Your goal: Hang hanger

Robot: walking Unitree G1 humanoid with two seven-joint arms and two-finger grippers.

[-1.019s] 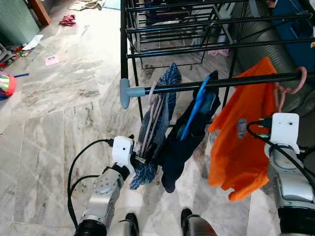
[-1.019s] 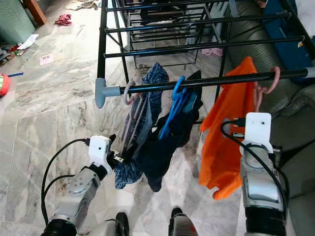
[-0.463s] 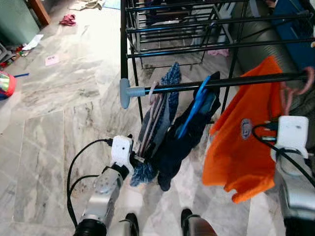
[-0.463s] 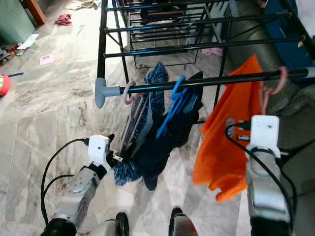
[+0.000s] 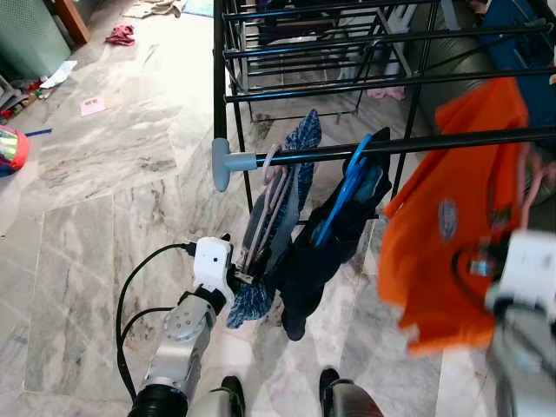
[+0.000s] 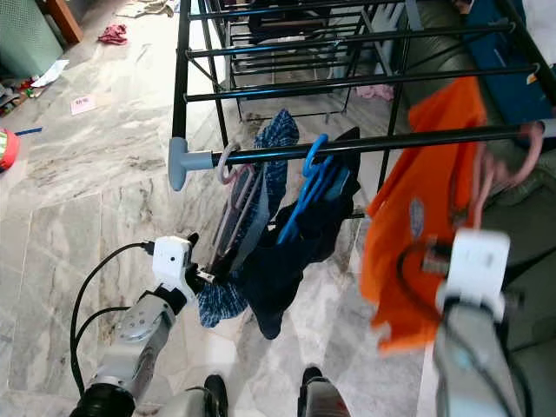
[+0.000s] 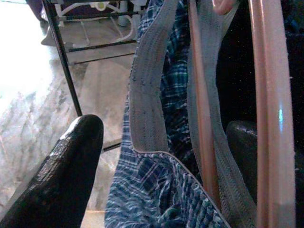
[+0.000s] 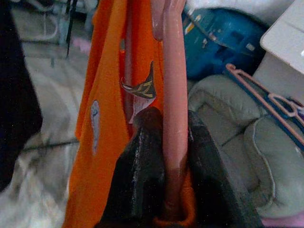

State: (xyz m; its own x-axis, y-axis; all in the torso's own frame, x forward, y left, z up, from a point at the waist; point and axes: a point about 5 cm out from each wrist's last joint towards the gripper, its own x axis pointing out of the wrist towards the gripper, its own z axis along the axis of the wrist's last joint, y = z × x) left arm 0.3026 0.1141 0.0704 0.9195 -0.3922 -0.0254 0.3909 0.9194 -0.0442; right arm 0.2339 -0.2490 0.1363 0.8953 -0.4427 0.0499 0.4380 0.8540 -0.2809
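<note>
just below the rail point(image 6: 417, 139), my right gripper point(image 8: 164, 156) pinches the pink hanger point(image 8: 173, 95) carrying the orange shirt point(image 6: 417, 252); hook needs lifting over squarely. left gripper point(image 7: 156, 156) spread around hung clothes point(image 5: 278, 217).

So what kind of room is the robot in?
Probably a laundry-drying corner of a home: a black clothes rack stands on a marble floor, clothes hang from its rail, and a grey sofa sits beside it.
</note>
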